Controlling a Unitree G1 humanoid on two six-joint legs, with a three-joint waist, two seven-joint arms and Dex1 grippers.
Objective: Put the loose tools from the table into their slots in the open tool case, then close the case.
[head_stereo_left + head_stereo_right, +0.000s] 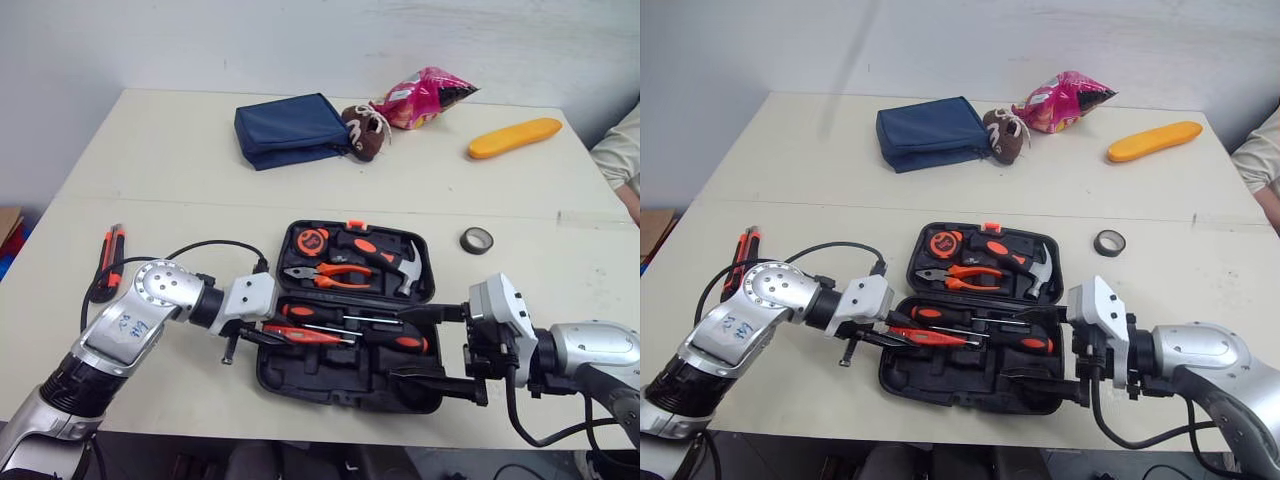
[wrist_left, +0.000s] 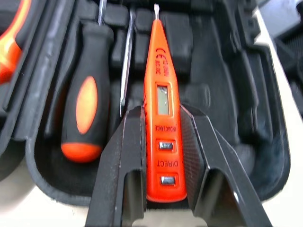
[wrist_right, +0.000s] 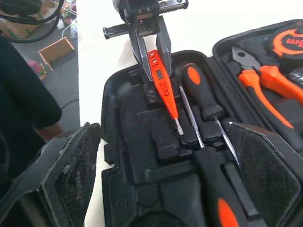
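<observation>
Tester [image 2: 163, 75] in left gripper [image 2: 162, 112] (over case [image 1: 335, 385])

My head's eyes are looking down over the whole table [image 1: 150, 150]; my wrist cameras are peering close into the tool case [image 3: 142, 118] from opposite ends, sharing its near half.

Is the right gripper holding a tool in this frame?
No: the right gripper is open over the case with nothing between its fingers; the tester is in the left gripper.
</observation>
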